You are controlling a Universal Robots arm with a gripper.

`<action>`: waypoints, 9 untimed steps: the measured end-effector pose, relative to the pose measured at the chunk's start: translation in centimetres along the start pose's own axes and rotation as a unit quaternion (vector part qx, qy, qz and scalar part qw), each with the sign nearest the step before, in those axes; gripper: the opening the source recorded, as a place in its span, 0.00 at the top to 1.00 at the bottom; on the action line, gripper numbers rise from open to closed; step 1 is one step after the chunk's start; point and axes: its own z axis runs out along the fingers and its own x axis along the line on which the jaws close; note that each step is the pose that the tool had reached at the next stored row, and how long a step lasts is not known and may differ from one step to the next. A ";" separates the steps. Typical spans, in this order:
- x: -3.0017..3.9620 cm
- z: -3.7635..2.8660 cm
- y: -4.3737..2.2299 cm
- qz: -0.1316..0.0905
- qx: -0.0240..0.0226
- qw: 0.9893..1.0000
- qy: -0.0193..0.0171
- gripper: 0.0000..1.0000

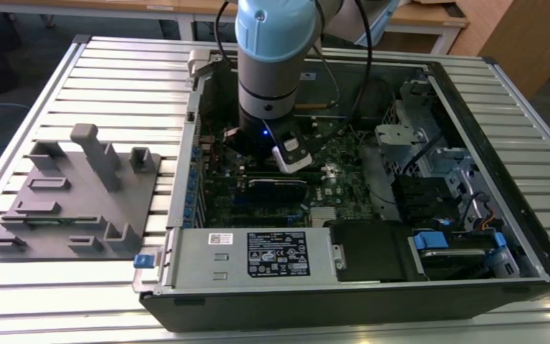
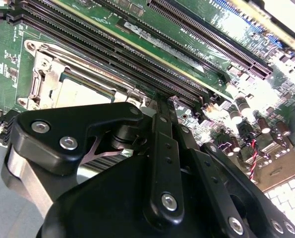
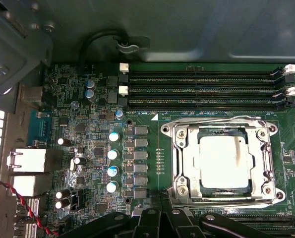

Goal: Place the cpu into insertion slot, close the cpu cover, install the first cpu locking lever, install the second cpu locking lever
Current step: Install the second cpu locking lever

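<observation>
The cpu (image 3: 223,159) sits flat in the insertion slot (image 3: 220,161), lower right of the first wrist view, dull silver top up with dark smudges along its edges. The cpu cover (image 3: 184,163) appears folded down over it as a shiny frame, chip showing through the window. A thin wire lever (image 3: 211,120) runs along the slot's upper edge; can't tell if it is latched.

The gripper (image 3: 159,218) is at the bottom centre of the first wrist view, black linkages just short of the slot's near edge. The fingers are closed; nothing is visibly held.

Handling, judged: cpu is light, stiff, slick-topped and fragile on its underside, best taken by 2 opposite edges, never pressed off-centre. Cover is thin sheet metal, stiff but bendable, hinged; push on the frame, not the chip. Levers look springy and thin, likely to slip off a pad.

View differences:
- Exterior view: the arm (image 1: 272,64) reaches down into the open computer case (image 1: 504,236), centre of frame, on a slatted table (image 1: 112,72); a grey fixture block (image 1: 69,197) lies at centre left. The socket itself is hidden there.
- First wrist view: the whole socket, 4 memory slots (image 3: 202,90) above it, capacitors (image 3: 113,153) at centre left.
- Second wrist view: the gripper (image 2: 159,163) body dominates the lower half; the cpu (image 2: 80,91) and the cover (image 2: 38,82) show at upper left, partly behind the gripper linkage.
</observation>
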 end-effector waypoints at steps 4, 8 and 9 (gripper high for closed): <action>0.00 -0.25 0.05 0.000 0.000 1.000 0.000 0.90; 0.00 -0.53 0.11 0.000 0.000 1.000 0.000 0.90; 0.00 -0.53 0.11 0.000 0.000 1.000 0.000 0.90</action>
